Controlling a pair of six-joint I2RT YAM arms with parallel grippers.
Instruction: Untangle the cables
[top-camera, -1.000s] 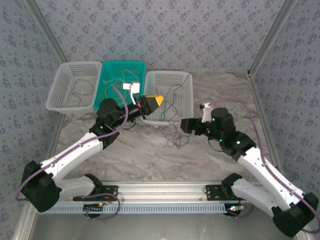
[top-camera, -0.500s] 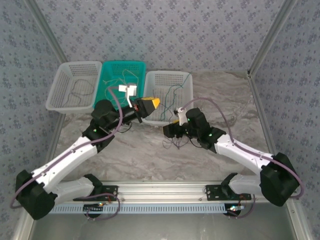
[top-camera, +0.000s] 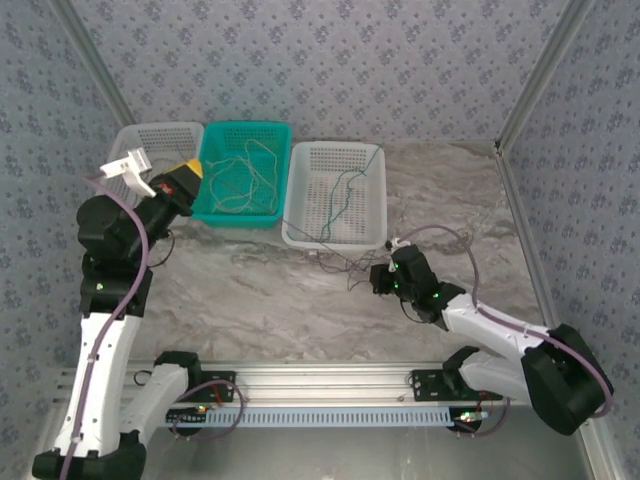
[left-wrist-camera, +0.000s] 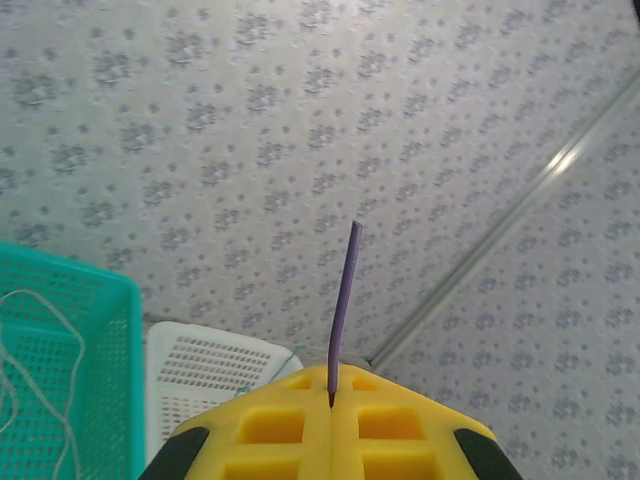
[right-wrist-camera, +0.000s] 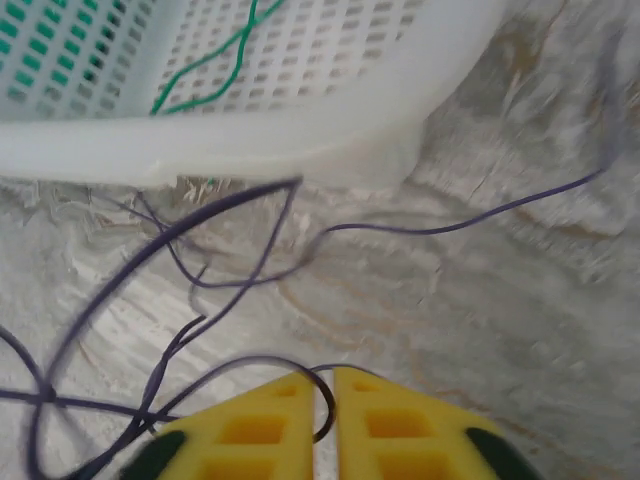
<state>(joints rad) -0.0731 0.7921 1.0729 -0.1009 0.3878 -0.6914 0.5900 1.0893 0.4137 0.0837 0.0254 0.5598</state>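
We are judging the untangling as partly done. The cream cable (top-camera: 245, 170) is lying loose in the teal basket (top-camera: 247, 126), and the green cable (top-camera: 349, 181) is running through the white basket (top-camera: 335, 243) beside it. What is left is the dark strands (right-wrist-camera: 200, 222), which are looping over each other on the table (top-camera: 250, 290) just in front of that white basket. The right gripper (right-wrist-camera: 323, 385) is sitting low over them, its yellow fingers closing on one strand. The left gripper (left-wrist-camera: 331, 395) is raised near the second white basket (top-camera: 160, 130) at the far left and is pinching a thin dark cable (left-wrist-camera: 343, 300) whose end is poking up; we cannot tell whether it is joining the strands on the table. The table is looking like grey-veined marble, patterned walls (top-camera: 330, 60) are closing it in, and a metal rail (top-camera: 320, 378) is running along the near edge
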